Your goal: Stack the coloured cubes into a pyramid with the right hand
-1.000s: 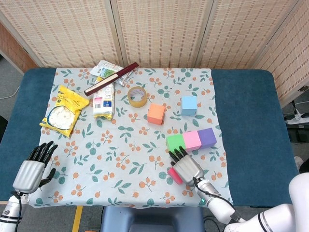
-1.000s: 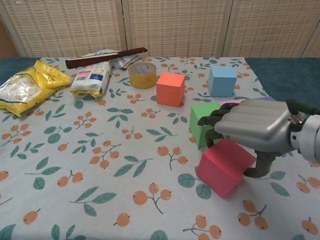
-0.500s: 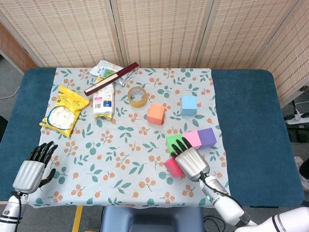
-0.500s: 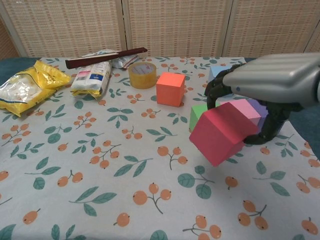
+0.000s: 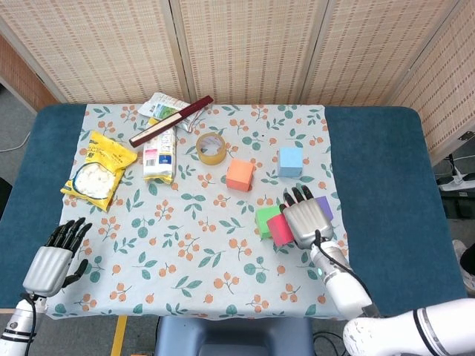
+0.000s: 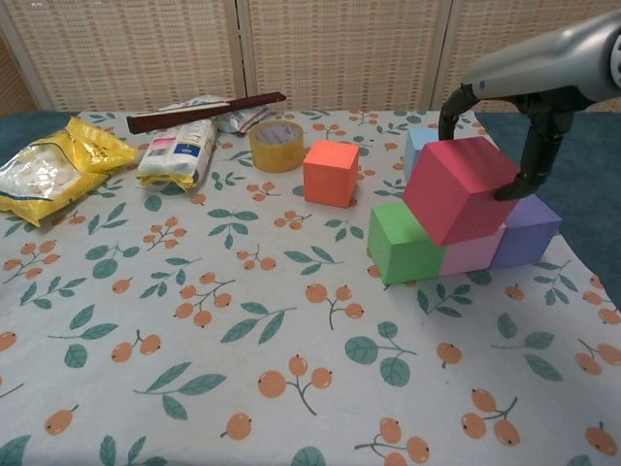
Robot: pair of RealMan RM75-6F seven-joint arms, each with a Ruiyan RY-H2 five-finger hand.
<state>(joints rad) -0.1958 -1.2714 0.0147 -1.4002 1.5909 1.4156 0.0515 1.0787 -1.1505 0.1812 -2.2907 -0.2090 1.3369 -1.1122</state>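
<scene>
The right hand [image 6: 529, 97] has lifted the red cube [image 6: 459, 188] over the row; still gripping it, it should be levelling it above the green cube [image 6: 400, 245] and pink cube [image 6: 473, 255] seam.

— How's the light?
— Bright, even, from above; soft short shadows under the cubes on the surface [image 6: 194, 291].
— Any blur?
— Both views sharp; the right hand [image 6: 543, 73] near the chest camera looks slightly soft. No glare.
</scene>
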